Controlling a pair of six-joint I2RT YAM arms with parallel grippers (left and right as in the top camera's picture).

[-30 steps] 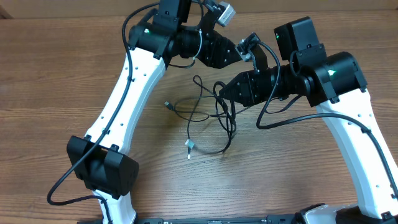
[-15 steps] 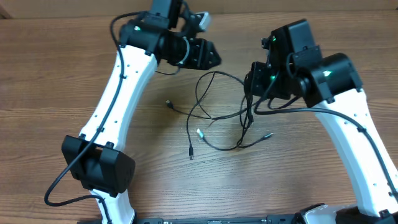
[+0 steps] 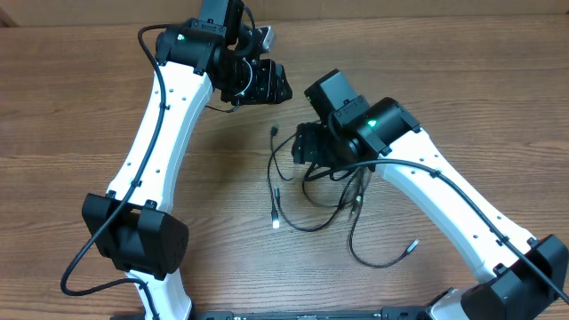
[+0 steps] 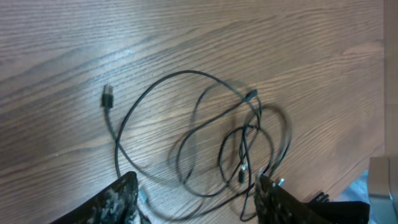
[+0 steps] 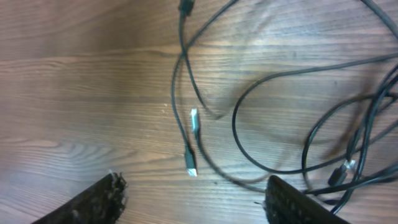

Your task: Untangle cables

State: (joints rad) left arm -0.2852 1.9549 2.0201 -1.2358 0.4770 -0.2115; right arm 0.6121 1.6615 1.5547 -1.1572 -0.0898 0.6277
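Observation:
Thin black cables [image 3: 324, 182] lie in a loose tangle on the wooden table. One loop trails to the lower right and ends in a plug [image 3: 411, 244]. Another plug [image 3: 276, 218] lies at the left of the tangle. My right gripper [image 3: 304, 147] hovers over the tangle's upper left. In the right wrist view it [image 5: 196, 199] is open, and a silver-tipped plug [image 5: 191, 165] lies on the wood ahead of its fingers. My left gripper [image 3: 277, 84] hangs above and left of the cables. In its wrist view it [image 4: 196, 199] is open, and the cable loops [image 4: 205, 137] lie below it.
The wooden table's far edge [image 3: 400, 13] runs along the top. The left arm's lower joint [image 3: 133, 240] stands at the lower left, and the right arm's white link [image 3: 462, 222] slants over the lower right.
My right gripper has opened and let go of the cable, and come down over the tangle. The cables have dropped and spread toward the lower right. The left arm has drawn back to the left.

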